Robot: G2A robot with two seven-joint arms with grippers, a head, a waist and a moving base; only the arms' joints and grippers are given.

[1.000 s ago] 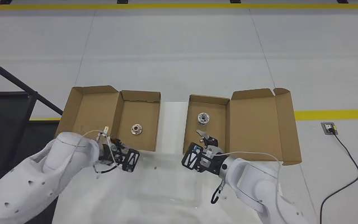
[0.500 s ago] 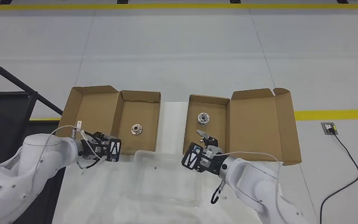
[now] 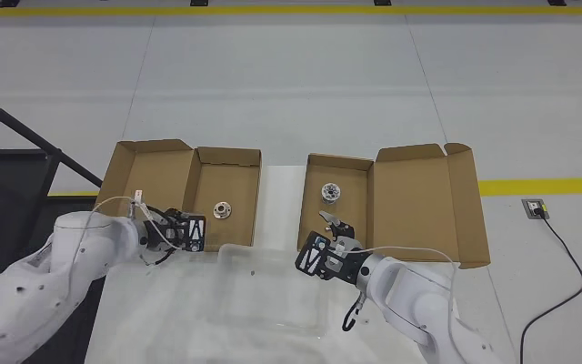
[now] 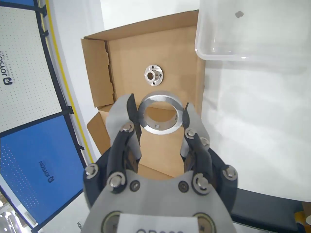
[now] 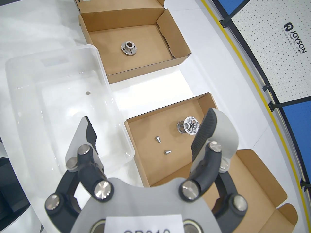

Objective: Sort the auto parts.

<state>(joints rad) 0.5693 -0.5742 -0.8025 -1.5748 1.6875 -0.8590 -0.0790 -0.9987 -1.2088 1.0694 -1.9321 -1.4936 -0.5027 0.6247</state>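
White table (image 5: 150, 83), we grip a metal ring (image 4: 167, 128)
Left gripper (image 4: 159, 117) pinches it by a cardboard box (image 4: 150, 49); right gripper (image 5: 148, 122) spread

looks like a robotics lab or a factory test hall, pretty sure. pale smooth floor (image 3: 273, 82) marked off with yellow tape (image 3: 273, 10), same as in an industrial bay. black-framed panels (image 5: 274, 56) along the edge, some white and perforated, some plain blue, with a company logo printed on them, so probably some firm's own space. floor socket (image 3: 533, 208) with a black cable (image 3: 556, 237) trailing off it. plain white table (image 3: 282, 205) set up as a work station: two open cardboard boxes (image 3: 227, 156), a clear plastic bin (image 3: 273, 300), and machined metal parts, e.g. a flange (image 3: 222, 210) and a ring (image 4: 160, 115).
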